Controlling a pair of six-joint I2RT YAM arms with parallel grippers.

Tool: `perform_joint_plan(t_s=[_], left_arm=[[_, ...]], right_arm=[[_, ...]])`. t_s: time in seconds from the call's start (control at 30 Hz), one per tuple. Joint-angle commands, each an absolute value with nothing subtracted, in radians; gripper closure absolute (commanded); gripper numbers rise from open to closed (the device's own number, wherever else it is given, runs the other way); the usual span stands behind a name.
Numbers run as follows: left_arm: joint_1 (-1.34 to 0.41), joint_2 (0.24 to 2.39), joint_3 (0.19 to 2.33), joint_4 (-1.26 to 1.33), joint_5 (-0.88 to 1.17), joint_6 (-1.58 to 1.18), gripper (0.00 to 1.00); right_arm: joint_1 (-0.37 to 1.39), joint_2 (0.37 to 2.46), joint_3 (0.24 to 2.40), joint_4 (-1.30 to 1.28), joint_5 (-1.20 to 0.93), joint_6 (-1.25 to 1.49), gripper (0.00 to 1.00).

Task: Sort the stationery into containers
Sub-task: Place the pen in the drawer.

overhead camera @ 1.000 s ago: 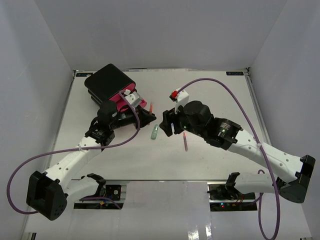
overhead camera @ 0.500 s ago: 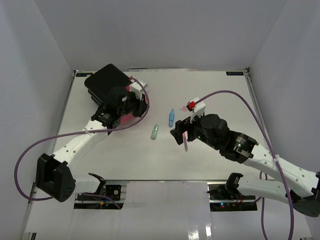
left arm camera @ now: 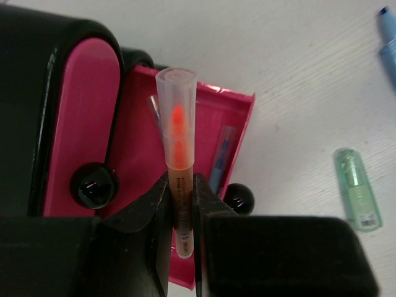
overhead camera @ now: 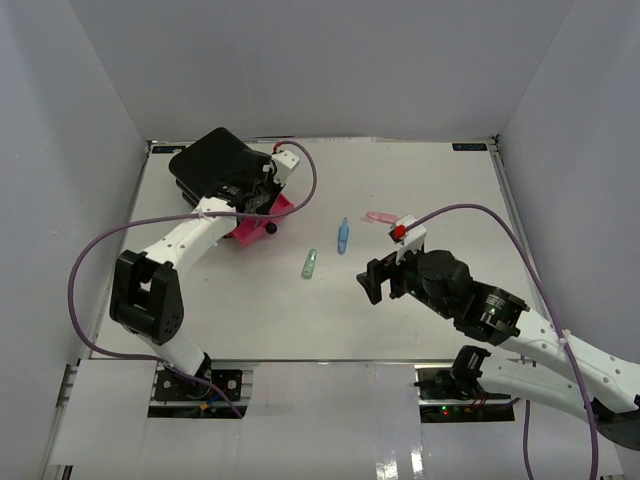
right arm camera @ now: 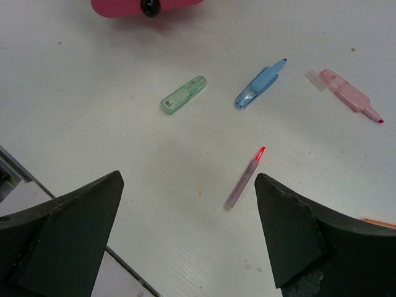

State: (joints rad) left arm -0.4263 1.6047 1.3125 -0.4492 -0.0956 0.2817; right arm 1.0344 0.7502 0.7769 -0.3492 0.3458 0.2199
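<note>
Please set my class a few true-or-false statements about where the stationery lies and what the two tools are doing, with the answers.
1. The left tool is shut on the orange-tipped highlighter with a clear cap. True.
2. The right tool grips the thin pink pen with a red tip. False: its jaws stand open and the pen lies on the white table.
3. The pale green translucent piece lies in the open pink drawer. False: it lies on the table, outside the drawer.
4. The open drawer holds a thin blue pen. True.
</note>
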Motion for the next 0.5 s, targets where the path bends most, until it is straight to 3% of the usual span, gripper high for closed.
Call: perform_joint_plan(t_s=[0.0,0.47], left_arm=[[-0.403,1.630,1.365,-0.529,-0.166,0.333,0.74],[-0.385,1.605,1.450,-0.535,-0.062,0.175,0.32]], right_arm=[[1.032,0.724,0.753,-0.311,0.379,0.207,0.07],[1.029,0.719,0.709,-0.316,0.391,0.244,0.05]])
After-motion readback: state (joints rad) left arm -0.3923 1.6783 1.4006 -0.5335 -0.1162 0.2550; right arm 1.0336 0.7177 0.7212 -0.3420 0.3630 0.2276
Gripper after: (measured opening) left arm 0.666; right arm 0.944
